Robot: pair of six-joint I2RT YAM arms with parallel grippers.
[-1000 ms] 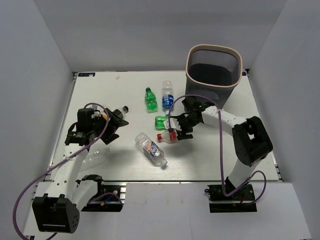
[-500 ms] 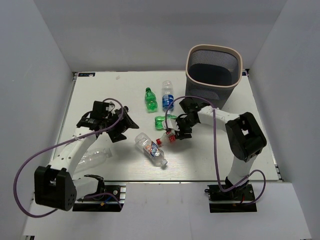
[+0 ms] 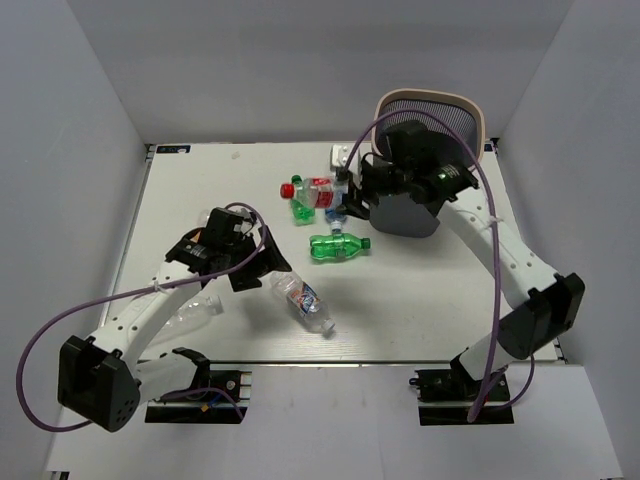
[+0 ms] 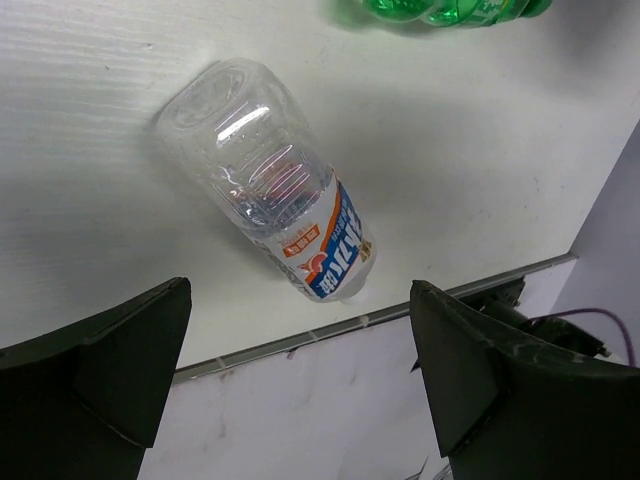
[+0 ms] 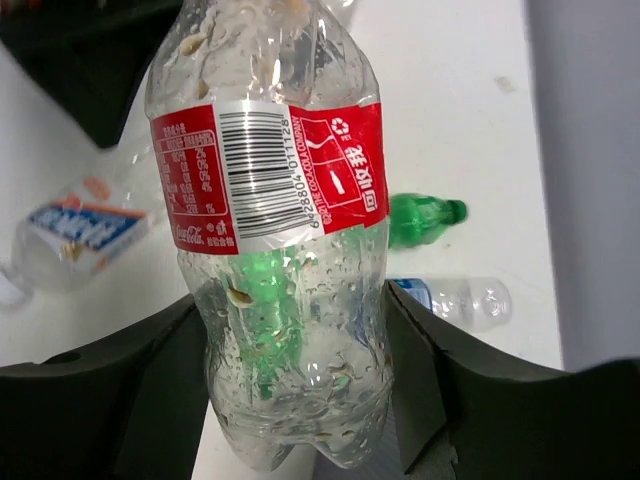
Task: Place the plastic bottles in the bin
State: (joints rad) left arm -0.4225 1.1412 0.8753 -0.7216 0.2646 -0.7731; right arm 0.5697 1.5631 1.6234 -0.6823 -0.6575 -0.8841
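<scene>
the white table fills my overhead view, and the tall dark grey mesh bin with a beige rim stands at its far right corner. the right gripper is raised just left of the bin, its fingers clamped on a clear plastic bottle with a red label and red cap. on the right wrist camera i see them pressing its lower body, below the label. the left gripper is well left of the bin and nearer to me, spread wide with nothing in it. a clear bottle with a blue and orange label lies on its side just ahead of its open fingers. a green plastic bottle lies flat near the bin's front-left side. partly hidden behind the held bottle, left of the bin, i make out a second green bottle and a blue-labelled clear bottle. a plain clear bottle lies farthest from the bin, under the left arm.
</scene>
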